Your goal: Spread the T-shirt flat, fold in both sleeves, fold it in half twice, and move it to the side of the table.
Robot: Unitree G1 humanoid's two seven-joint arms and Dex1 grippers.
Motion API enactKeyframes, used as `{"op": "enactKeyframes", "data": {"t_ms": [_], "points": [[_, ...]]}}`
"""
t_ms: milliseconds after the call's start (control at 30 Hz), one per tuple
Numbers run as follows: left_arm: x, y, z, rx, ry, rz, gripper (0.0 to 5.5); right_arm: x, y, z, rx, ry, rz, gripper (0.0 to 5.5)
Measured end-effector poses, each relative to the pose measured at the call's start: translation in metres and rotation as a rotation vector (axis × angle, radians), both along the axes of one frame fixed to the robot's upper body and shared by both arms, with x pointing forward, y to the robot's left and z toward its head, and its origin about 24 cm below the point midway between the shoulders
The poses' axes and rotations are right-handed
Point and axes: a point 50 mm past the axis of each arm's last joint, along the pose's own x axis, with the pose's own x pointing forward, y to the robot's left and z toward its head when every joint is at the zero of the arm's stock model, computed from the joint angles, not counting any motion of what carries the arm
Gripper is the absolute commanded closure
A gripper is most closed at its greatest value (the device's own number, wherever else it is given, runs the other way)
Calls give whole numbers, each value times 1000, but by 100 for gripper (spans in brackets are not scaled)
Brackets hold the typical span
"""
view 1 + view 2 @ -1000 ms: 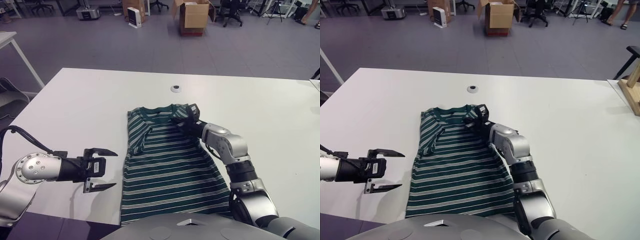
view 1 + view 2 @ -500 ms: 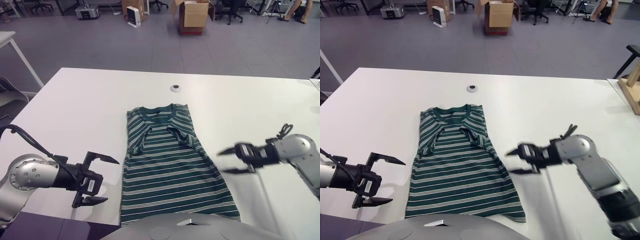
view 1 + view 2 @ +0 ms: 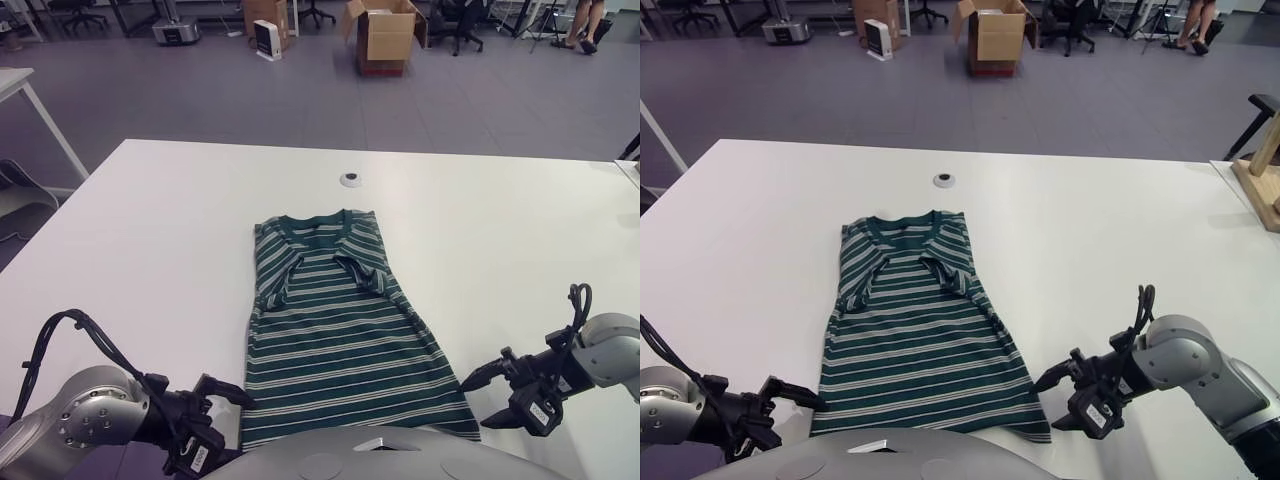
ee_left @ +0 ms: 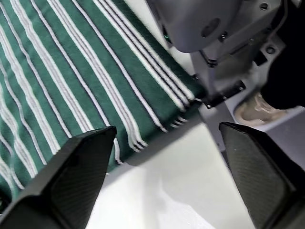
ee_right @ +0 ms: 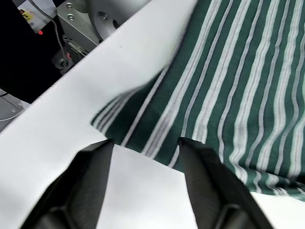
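The striped T-shirt (image 3: pixel 340 330) lies flat on the middle of the counter (image 3: pixel 150 220), sleeves tucked in, hem at 6 o'clock, with the left fingers (image 3: pixel 228 392) at 7 and the right fingers (image 3: pixel 482 374) at 5, both pairs spread apart, likely placed to pinch the hem corners

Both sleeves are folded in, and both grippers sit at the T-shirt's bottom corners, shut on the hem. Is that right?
Not quite: neither one is shut. The left gripper and the right gripper are at the bottom corners of the T-shirt, but both are open with no fabric pinched between the fingers, as the two wrist views show. The rest stands.
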Motion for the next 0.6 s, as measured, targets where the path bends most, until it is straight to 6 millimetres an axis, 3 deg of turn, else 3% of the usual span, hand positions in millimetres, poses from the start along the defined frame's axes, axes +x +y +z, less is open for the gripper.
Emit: {"op": "enactKeyframes", "data": {"t_ms": [367, 433, 600], "points": [[-7, -13, -11, -93, 115, 74, 394, -7, 14, -12, 63, 59, -49, 550], [-8, -11, -12, -108, 157, 108, 425, -5, 16, -11, 72, 79, -76, 550], [13, -8, 2, -270, 233, 306, 512, -3, 8, -3, 36, 193, -134, 550]]}}
